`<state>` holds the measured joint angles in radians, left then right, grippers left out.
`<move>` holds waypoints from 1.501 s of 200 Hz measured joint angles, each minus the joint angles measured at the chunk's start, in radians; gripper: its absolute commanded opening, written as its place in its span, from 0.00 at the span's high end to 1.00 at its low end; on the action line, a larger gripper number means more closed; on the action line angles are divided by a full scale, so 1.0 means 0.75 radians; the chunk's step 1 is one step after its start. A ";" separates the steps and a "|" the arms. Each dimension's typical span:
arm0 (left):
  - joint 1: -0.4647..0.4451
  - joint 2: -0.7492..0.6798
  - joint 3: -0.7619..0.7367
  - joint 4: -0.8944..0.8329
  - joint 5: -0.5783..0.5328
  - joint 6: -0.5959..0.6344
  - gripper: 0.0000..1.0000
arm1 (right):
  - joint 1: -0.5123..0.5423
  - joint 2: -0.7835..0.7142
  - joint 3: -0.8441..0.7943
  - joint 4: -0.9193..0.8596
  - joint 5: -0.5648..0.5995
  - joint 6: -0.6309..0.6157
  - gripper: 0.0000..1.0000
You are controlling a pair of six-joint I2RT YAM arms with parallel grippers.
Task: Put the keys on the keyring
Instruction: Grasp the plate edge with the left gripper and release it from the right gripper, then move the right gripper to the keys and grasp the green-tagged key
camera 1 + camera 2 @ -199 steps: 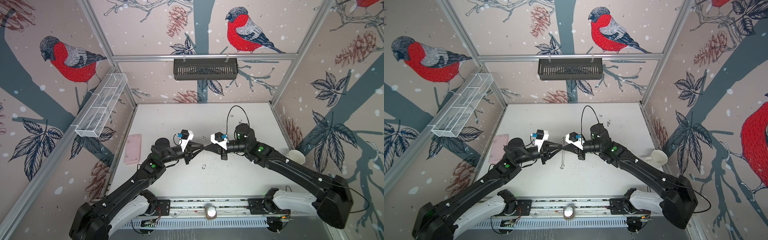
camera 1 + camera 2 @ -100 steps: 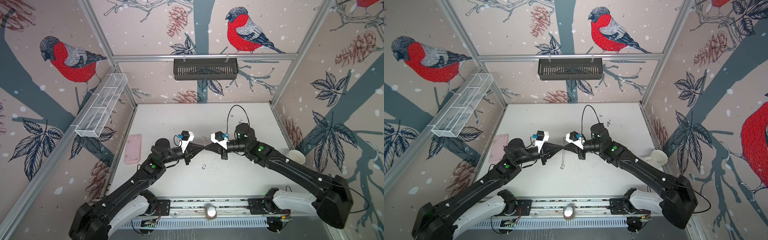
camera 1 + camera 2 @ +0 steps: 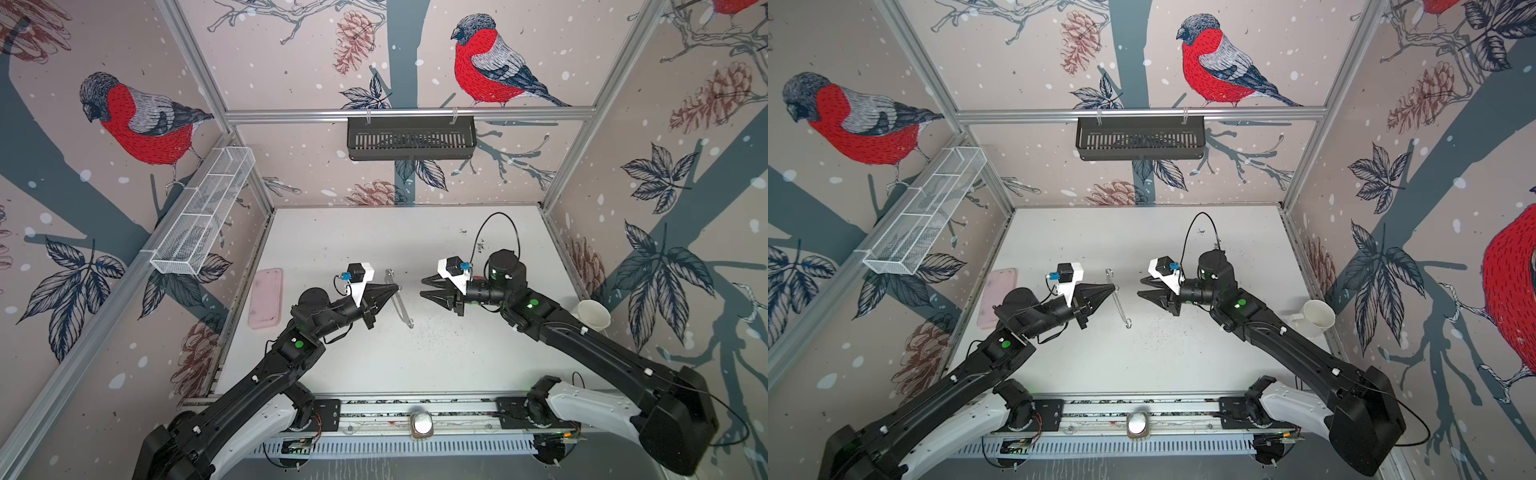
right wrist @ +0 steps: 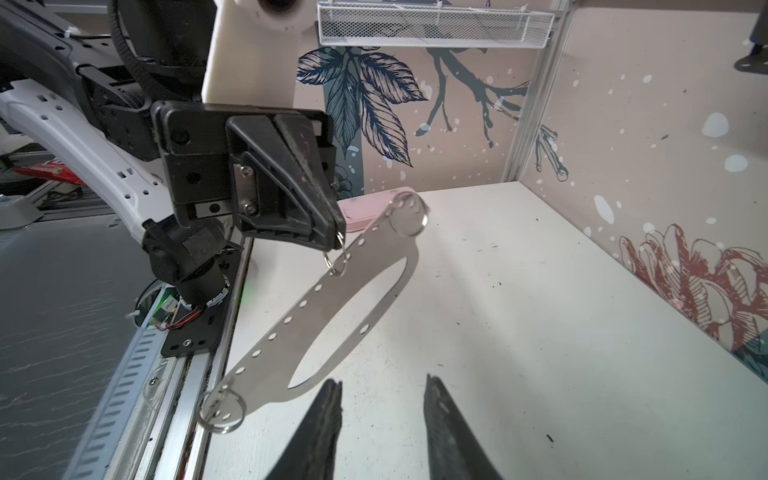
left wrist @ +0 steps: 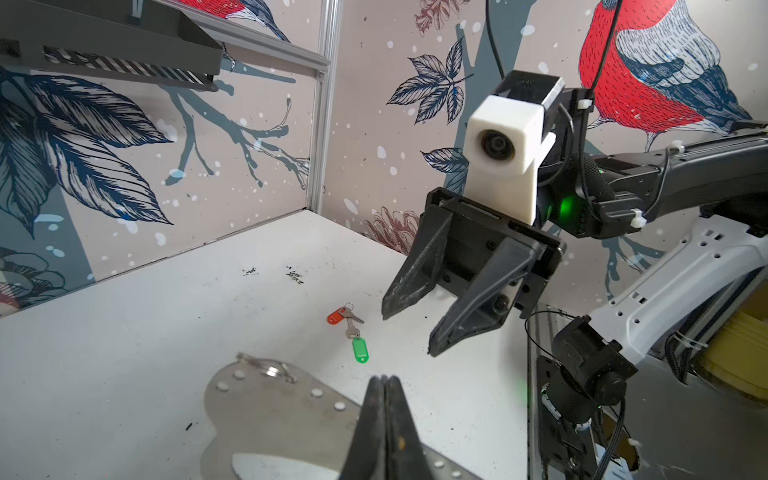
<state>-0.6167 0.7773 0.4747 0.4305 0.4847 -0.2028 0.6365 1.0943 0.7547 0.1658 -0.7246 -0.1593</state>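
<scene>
The keyring point(image 4: 299, 332) hangs by one of its small rings from the tip of the left tool point(image 3: 397, 287), over the middle of the counter point(image 3: 374, 241). The right tool point(image 3: 422, 288) faces it from the right, apart. The keys point(image 5: 348, 328) lie together on the counter below the right tool. A case point(image 3: 266, 297) lies along the counter's left edge, and a cup point(image 3: 592, 316) sits at its right edge.
</scene>
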 measured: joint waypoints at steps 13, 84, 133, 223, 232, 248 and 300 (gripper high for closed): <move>0.000 -0.012 -0.005 0.007 -0.046 0.000 1.00 | -0.012 -0.016 -0.022 0.027 0.031 0.027 0.62; -0.076 -0.042 -0.052 0.037 -0.366 0.001 1.00 | -0.165 -0.077 -0.141 0.018 0.490 0.293 0.58; -0.172 -0.024 -0.084 0.049 -0.647 0.003 1.00 | -0.364 -0.063 -0.253 -0.067 0.939 0.504 0.53; -0.230 0.064 -0.038 0.042 -0.733 0.024 1.00 | -0.511 0.434 -0.150 -0.210 0.998 0.703 0.60; -0.231 0.064 -0.038 0.042 -0.744 0.024 1.00 | -0.509 0.462 -0.143 -0.214 0.999 0.716 0.60; -0.231 0.065 -0.038 0.041 -0.746 0.024 1.00 | -0.507 0.499 -0.137 -0.222 1.011 0.743 0.60; -0.231 0.075 -0.038 0.038 -0.745 0.026 1.00 | -0.436 0.530 -0.131 -0.223 1.056 0.810 0.60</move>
<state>-0.7902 0.8333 0.4465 0.4591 -0.0742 -0.1829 0.3092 1.4918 0.6563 -0.0013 0.0677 0.4484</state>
